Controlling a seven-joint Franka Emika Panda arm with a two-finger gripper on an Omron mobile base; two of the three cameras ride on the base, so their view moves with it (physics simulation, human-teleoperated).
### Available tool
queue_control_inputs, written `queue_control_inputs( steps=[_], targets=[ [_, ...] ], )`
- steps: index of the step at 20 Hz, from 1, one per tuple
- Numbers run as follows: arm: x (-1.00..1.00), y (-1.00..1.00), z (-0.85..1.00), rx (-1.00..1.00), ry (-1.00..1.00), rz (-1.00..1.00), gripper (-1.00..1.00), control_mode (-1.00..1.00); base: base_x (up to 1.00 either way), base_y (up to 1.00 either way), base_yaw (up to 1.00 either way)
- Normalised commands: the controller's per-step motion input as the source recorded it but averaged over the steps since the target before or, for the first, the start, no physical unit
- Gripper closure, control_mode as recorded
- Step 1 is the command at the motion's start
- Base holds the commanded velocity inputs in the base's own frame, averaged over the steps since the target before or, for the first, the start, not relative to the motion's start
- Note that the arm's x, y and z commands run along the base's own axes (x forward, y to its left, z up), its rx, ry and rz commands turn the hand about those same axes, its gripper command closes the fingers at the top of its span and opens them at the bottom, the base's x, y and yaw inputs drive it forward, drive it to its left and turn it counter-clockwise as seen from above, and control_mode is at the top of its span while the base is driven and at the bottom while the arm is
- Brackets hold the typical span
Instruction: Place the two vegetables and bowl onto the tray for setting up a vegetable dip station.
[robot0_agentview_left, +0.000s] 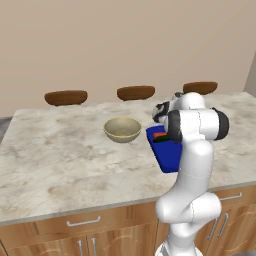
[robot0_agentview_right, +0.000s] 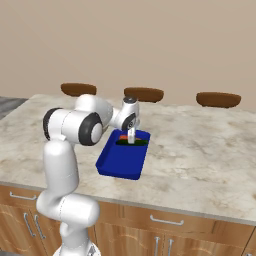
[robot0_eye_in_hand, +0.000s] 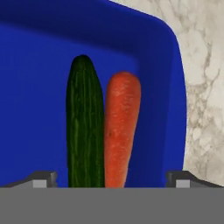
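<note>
Marble-patterned worktop (robot0_agentview_left: 60, 160) carrying a deep-blue tray (robot0_agentview_right: 120, 162) near its front edge. The dark green vegetable (robot0_eye_in_hand: 84, 127) and the carrot (robot0_eye_in_hand: 121, 131) lie side by side, touching, at the tray's far end, close to one corner of its raised rim; the nearer part of the tray floor is bare. The gripper (robot0_agentview_right: 131, 136) hangs just above the two vegetables, its jaws spread wide to either side of the pair and holding nothing. The bowl (robot0_agentview_left: 122, 129) stands upright on the worktop just beside the tray, apart from it, with bare surface all round. Three dark brown ovals (robot0_agentview_left: 135, 92) line the far edge, before a plain beige wall (robot0_agentview_left: 125, 40). Wooden drawers (robot0_agentview_left: 80, 222) sit below.
</note>
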Motion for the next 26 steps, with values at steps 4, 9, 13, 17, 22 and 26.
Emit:
queue_control_inputs(
  steps=[4,9,13,17,22,26],
  targets=[
    [-0.18,0.00,0.40,0.00,0.00,0.00,-1.00,-1.00,0.00,0.00,0.00],
    [-0.16,0.14,0.41,0.00,0.03,0.13,-1.00,-1.00,0.00,0.00,0.00],
    [-0.34,0.22,0.40,0.01,0.06,0.13,-1.00,-1.00,0.00,0.00,0.00],
    [-0.56,0.27,0.20,0.01,0.00,0.08,-1.00,-1.00,0.00,0.00,0.00],
    [-0.68,0.30,0.00,0.04,0.00,0.02,-1.00,-1.00,0.00,0.00,0.00],
    [-0.48,0.42,0.00,0.02,0.00,0.04,-1.00,-1.00,0.00,0.00,0.00]
  ],
)
